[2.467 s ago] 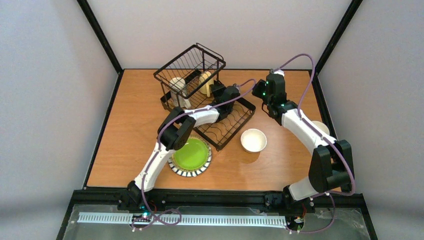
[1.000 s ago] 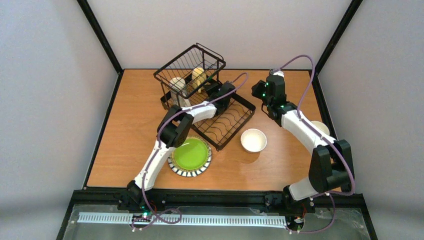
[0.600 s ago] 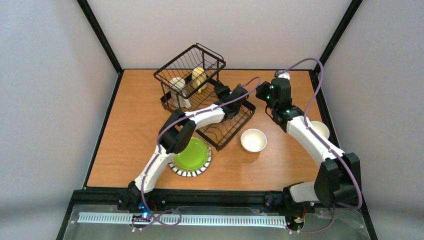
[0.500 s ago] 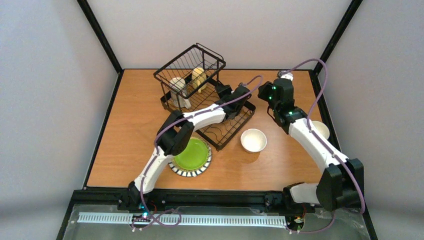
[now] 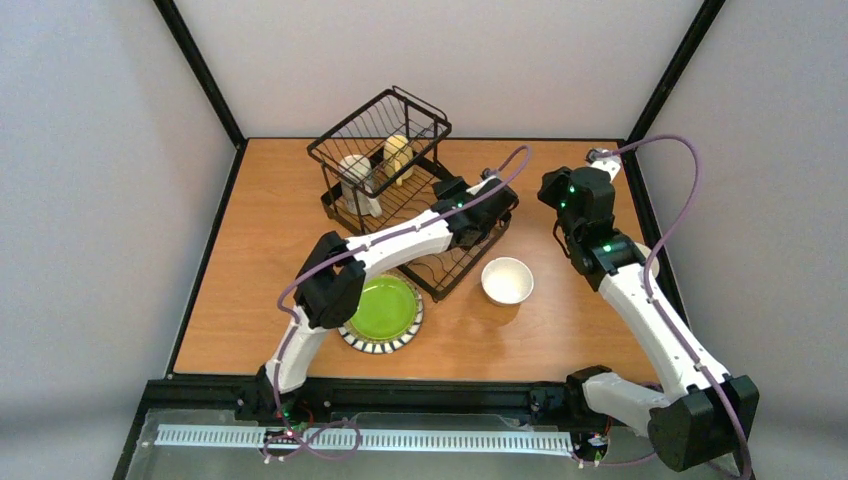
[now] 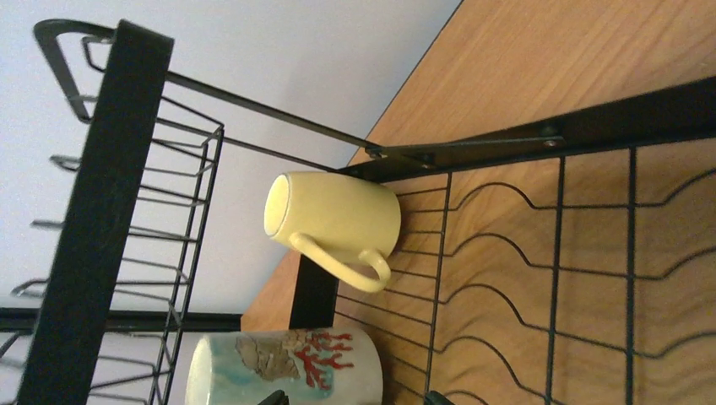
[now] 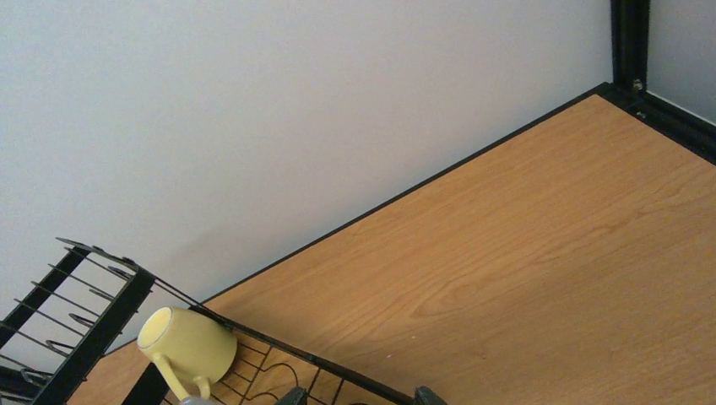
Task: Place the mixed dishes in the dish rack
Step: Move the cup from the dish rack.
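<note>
The mixed dishes are part loaded. A yellow mug (image 6: 333, 221) leans at the tier end of the black wire dish rack (image 5: 445, 265), with a coral-patterned mug (image 6: 287, 367) just beside it. The white bowl (image 5: 506, 280) and the lime-green plate (image 5: 382, 308) sit on the bench (image 5: 270, 230). The bowl is just off the rack's near right corner, and the plate is at its near left corner, where the left arm (image 5: 400, 235) overlaps it in the top view. The left jaws hang wide and empty over the slotted base. The right jaws, raised near the far right edge on the right arm (image 5: 640, 300), show only their tips, apart, with nothing between them.

We judge the bowl to be the next pick. We would give it to the right arm and move the left arm off the rack first, so the two do not cross. We should grip the rim with one finger inside and one outside, lift clear of the rack's frame, then stand the bowl on edge in a slot away from the mugs. The plate lies flat, so we expect its rim to be harder to pinch.
</note>
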You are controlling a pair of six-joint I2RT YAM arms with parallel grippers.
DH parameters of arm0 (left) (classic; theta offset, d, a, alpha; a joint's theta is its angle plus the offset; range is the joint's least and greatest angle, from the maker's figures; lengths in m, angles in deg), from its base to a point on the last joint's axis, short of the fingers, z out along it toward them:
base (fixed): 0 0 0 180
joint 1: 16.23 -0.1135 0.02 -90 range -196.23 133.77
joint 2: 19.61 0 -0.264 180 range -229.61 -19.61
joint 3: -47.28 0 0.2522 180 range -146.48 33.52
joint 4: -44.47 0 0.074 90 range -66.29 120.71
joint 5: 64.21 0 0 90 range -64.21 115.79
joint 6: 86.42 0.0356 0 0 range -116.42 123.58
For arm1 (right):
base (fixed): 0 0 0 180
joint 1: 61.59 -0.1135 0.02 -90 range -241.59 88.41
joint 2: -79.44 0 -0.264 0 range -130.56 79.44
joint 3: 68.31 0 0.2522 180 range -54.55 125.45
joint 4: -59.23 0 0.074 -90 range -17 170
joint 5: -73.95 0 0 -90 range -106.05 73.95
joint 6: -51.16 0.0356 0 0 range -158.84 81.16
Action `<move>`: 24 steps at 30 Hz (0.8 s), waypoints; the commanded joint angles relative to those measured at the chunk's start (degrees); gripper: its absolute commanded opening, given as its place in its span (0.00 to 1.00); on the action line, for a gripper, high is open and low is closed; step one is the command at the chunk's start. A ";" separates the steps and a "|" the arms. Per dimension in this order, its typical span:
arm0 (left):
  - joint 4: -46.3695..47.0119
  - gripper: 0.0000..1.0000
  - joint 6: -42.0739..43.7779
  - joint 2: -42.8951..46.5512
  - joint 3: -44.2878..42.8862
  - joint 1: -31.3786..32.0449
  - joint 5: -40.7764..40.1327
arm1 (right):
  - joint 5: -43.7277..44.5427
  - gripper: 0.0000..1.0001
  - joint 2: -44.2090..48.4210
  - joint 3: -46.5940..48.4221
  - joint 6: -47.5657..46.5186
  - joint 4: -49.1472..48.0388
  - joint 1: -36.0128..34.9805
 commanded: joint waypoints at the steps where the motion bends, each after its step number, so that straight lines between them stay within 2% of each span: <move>1: -11.89 0.91 -9.69 4.24 -0.91 2.38 -1.01 | 2.79 0.73 1.81 -1.52 0.72 2.90 0.24; 7: -24.06 0.91 -21.85 10.30 -1.87 4.87 0.57 | 1.94 0.73 1.03 -2.01 -0.61 4.52 0.24; 14: -35.52 0.91 -42.60 18.09 1.79 6.57 3.56 | 0.68 0.73 -0.26 -3.21 -1.94 5.44 0.22; 24: -27.91 0.91 -58.96 36.51 21.58 6.60 13.93 | 0.39 0.73 -1.34 -4.99 -4.92 6.89 0.29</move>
